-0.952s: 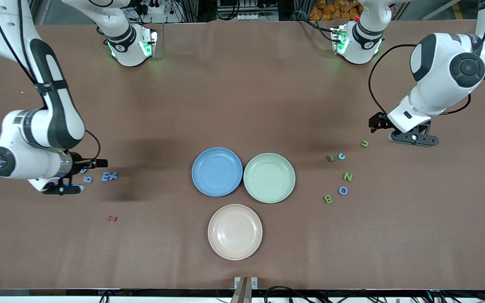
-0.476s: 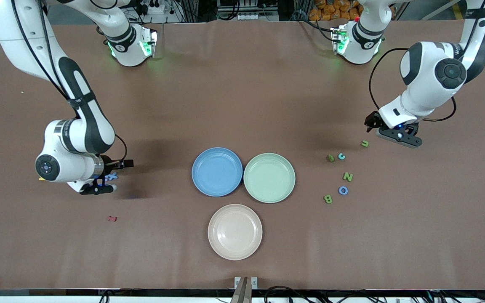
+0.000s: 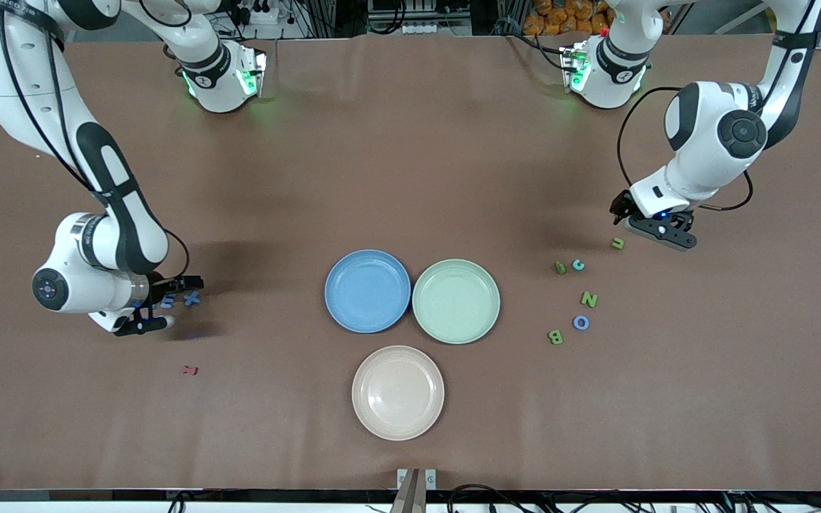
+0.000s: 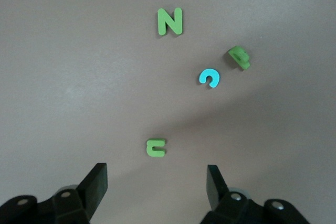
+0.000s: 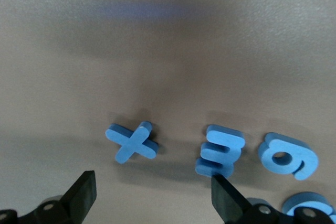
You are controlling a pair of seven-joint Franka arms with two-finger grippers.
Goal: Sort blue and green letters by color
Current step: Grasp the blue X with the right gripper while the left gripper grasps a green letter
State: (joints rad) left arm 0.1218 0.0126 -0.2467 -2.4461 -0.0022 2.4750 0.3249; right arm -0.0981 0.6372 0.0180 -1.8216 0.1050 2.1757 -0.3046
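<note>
Front view shows a wide brown worktop (image 3: 410, 178) with a matte, paper-like surface, and cables and rack gear along its edge by the arm bases. Three round, shallow plates sit together near the middle: a blue plate (image 3: 368, 291) touching a pale green plate (image 3: 456, 301), with a beige plate (image 3: 398, 392) nearer the front camera. Broad bare stretches lie between the plates and each letter group.

Toward the right arm's end, chunky foam blue letters lie flat: an X (image 5: 132, 141), an E (image 5: 220, 151) beside it and a 9 (image 5: 287, 156) next along. A small dark red letter (image 3: 190, 370) lies apart, nearer the camera. The right gripper (image 5: 152, 195) hovers low over them, fingers spread wide around nothing.

Toward the left arm's end lie a green U (image 4: 156, 147), a light blue C (image 4: 209, 77), another green letter (image 4: 239, 56), a green N (image 4: 170, 21), a blue O (image 3: 581, 322) and a green B (image 3: 555, 336). The left gripper (image 4: 156, 184) hangs just beside the U, fingers apart and empty.
</note>
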